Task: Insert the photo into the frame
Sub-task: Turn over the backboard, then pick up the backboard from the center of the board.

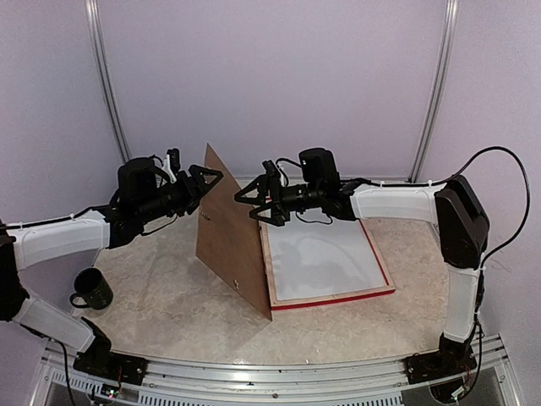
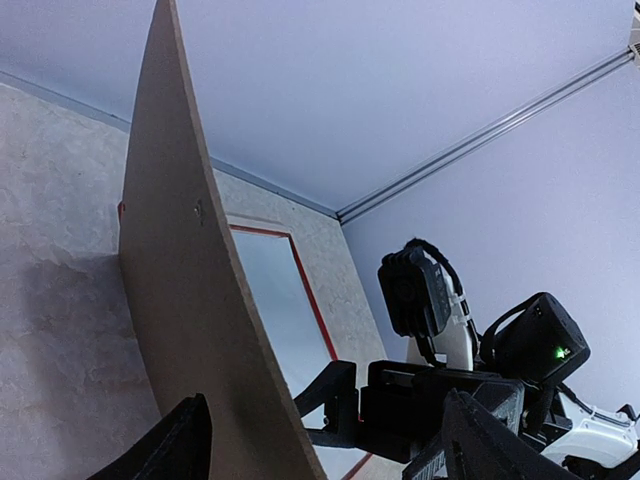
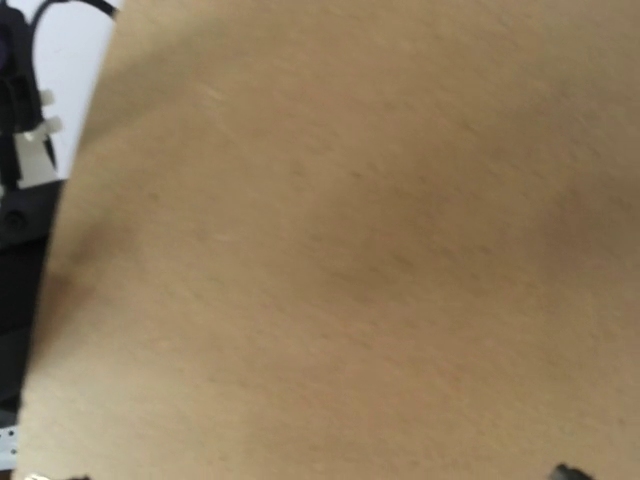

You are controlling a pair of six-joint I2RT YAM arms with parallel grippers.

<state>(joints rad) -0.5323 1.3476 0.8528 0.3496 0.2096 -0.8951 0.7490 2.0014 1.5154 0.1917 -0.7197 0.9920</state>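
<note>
The tall brown fibreboard backing panel [image 1: 232,245] stands on its long edge on the marbled desk [image 1: 161,304] and leans a little. I judge that I am propping it upright to keep it off the frame opening.

My left gripper [image 1: 210,194] is spread wide at the panel's upper corner. The left wrist view shows the bowed panel between the two fingers, close to one and well apart from the other, so it is fenced in, not clamped. My right gripper [image 1: 245,207] faces the panel from its 3 o'clock side with its fingers also apart. Its own camera sees mostly brown board, so I cannot tell whether the tips touch.

The thin-barred red frame with a pale wood back [image 1: 334,299] lies flat, back upward, at the panel's 3 o'clock. A white rectangular sheet [image 1: 325,258] fills it. I take this for the photo's plain back, already seated, though a mat would look the same.

A dark green mug [image 1: 91,289] sits at 9 o'clock, clear of the work.
</note>
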